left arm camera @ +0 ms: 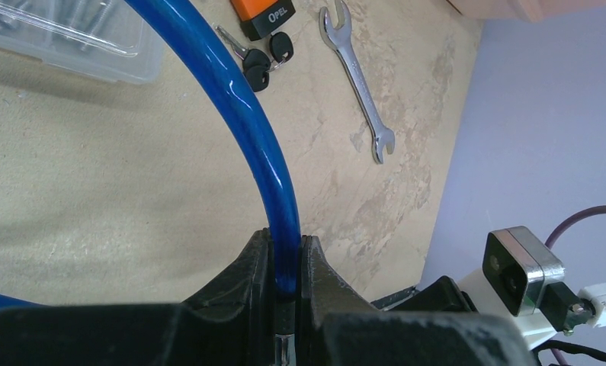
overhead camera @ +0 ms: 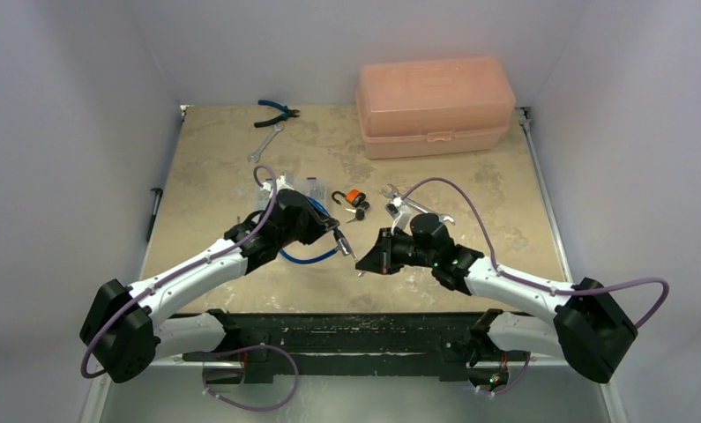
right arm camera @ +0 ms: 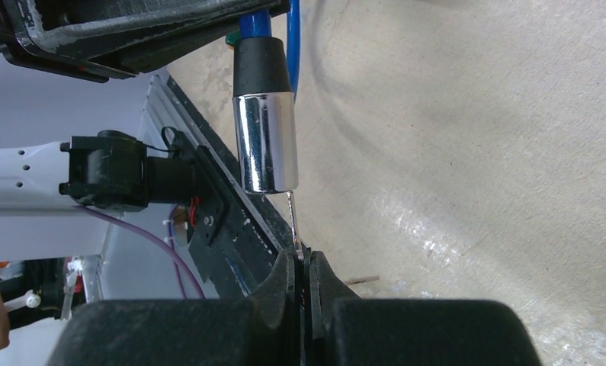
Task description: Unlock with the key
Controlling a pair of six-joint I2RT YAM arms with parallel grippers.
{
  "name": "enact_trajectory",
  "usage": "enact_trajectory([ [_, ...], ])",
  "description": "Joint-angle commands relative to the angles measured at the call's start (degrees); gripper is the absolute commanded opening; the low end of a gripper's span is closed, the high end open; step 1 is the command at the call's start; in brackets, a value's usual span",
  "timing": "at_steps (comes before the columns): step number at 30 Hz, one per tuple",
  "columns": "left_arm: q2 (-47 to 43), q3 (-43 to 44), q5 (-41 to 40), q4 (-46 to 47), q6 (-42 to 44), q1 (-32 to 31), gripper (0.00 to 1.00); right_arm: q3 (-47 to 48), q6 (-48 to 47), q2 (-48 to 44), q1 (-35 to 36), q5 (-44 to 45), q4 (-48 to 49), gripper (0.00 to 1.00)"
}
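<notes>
1. You are working on a beige, marbled table (overhead camera: pixel 470 220) with white walls on three sides. A pink toolbox (overhead camera: pixel 435 106) sits closed at the back right.
2. Your left gripper (left arm camera: pixel 286 255) is clamped tight on the blue cable (left arm camera: pixel 238 99). The cable arcs away from the fingers over the tabletop.
3. Your right gripper (right arm camera: pixel 306 267) is pinched closed on a thin silver blade (right arm camera: pixel 292 217). It faces the left gripper near the middle of the table.
4. A clear plastic case (left arm camera: pixel 71 34) lies on the far side of the cable.
5. A silver wrench (left arm camera: pixel 358 84) lies flat on the table, just beside the padlock and keys.
6. The chrome cylinder (right arm camera: pixel 265 141), with a black collar, caps the cable's end. The blade's tip meets its end face, but you cannot tell whether the tip has gone in.
7. The orange padlock (left arm camera: pixel 267 11) lies between the case and the wrench.
8. The key (left arm camera: pixel 258 70) is the thin silver blade. It is held in your right gripper, at the end of the chrome cylinder.
</notes>
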Motion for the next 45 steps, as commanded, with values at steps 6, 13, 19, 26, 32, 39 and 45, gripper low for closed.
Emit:
enact_trajectory([
  [6, -2.22, 0.27, -0.24, 4.55, -0.47, 0.59, 0.00, 1.92, -0.16, 0.52, 0.59, -1.45, 2.67, 0.00],
  [13, -2.27, 0.17, -0.04, 4.68, -0.49, 0.67, 0.00, 2.52, -0.31, 0.38, 0.68, -1.00, 2.48, 0.00],
  [19, -2.27, 0.13, 0.00, 4.66, -0.53, 0.75, 0.00, 3.97, -1.00, 1.16, 0.68, -0.60, 1.65, 0.00],
  [26, -1.95, 0.04, 0.23, 5.14, -0.65, 0.78, 0.00, 5.66, -2.38, 1.78, 0.67, 0.94, -0.12, 0.00],
  [32, -2.18, 0.17, 0.18, 5.07, -0.73, 0.80, 0.00, 5.59, -2.27, 2.49, 0.63, 1.89, 0.03, 0.00],
  [39, -2.40, 0.21, 0.12, 4.77, -0.63, 0.78, 0.00, 5.34, -2.33, 1.70, 0.68, 2.89, -0.01, 0.00],
  [45, -2.32, 0.15, 0.04, 4.68, -0.43, 0.91, 0.00, 5.79, -2.45, -0.15, 0.68, 2.88, -0.91, 0.00],
])
